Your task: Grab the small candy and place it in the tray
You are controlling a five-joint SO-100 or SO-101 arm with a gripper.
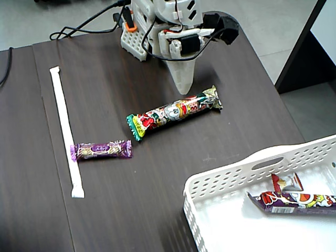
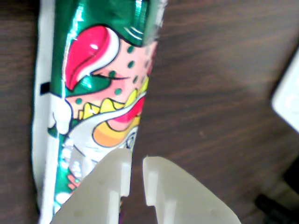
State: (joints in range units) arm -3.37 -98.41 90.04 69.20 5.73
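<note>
Already inside the tray [image 1: 220,181]: the small candy [image 1: 286,182] beside a printed stick [image 1: 294,201]; gripper [image 1: 183,89] nearly closed, empty.

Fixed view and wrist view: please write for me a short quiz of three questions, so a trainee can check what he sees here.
1. True or false: the small candy lies inside the tray.
2. In the fixed view, the end effector points down next to which thing? A: the purple bar. B: the long cartoon-printed stick. C: the white strip.
3. How many sweets lie in the tray?

Key: 1 true; 2 B; 3 two.
</note>
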